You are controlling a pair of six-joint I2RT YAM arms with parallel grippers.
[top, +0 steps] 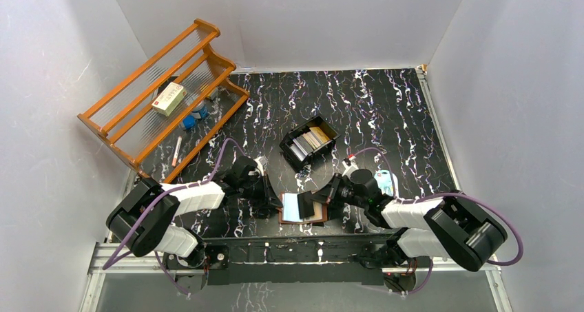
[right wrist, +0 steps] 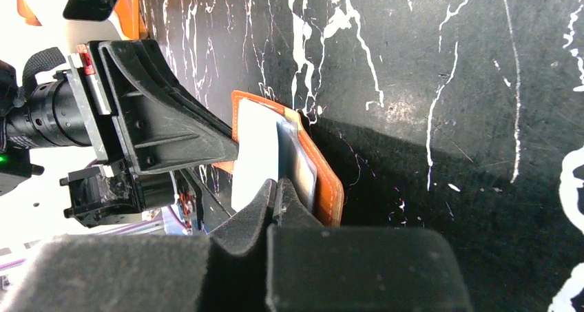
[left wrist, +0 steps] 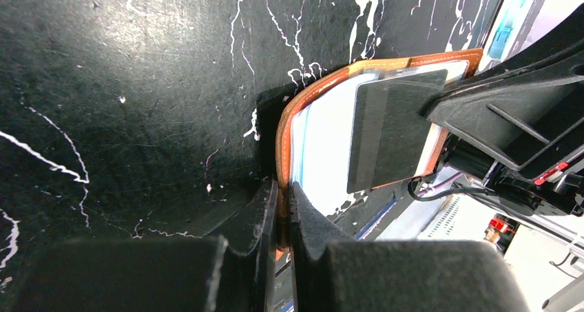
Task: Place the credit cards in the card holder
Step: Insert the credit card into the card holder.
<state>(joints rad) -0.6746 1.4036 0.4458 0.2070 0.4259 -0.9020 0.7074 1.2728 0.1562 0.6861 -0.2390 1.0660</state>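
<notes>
Right gripper (right wrist: pixel 277 184): closed on the edge of a grey card (left wrist: pixel 389 133). The card lies across the pale sleeve of the open card holder (left wrist: pixel 288 126); whether its leading edge is inside the sleeve cannot be told.

Left gripper (left wrist: pixel 284 188): closed on the holder's leather rim, at the near edge of the counter (top: pixel 386 105).

Hazards:
- If the card misses the sleeve mouth, it may ride over the sleeve or buckle.
- If the right gripper pushes too hard, the rim may drag out of the left gripper.

The desk (top: pixel 386 112) is black with white marbled streaks. The card holder (left wrist: pixel 284 129) is orange-brown leather, its sleeves pale blue. The credit card (left wrist: pixel 389 133) looks dark grey.
</notes>
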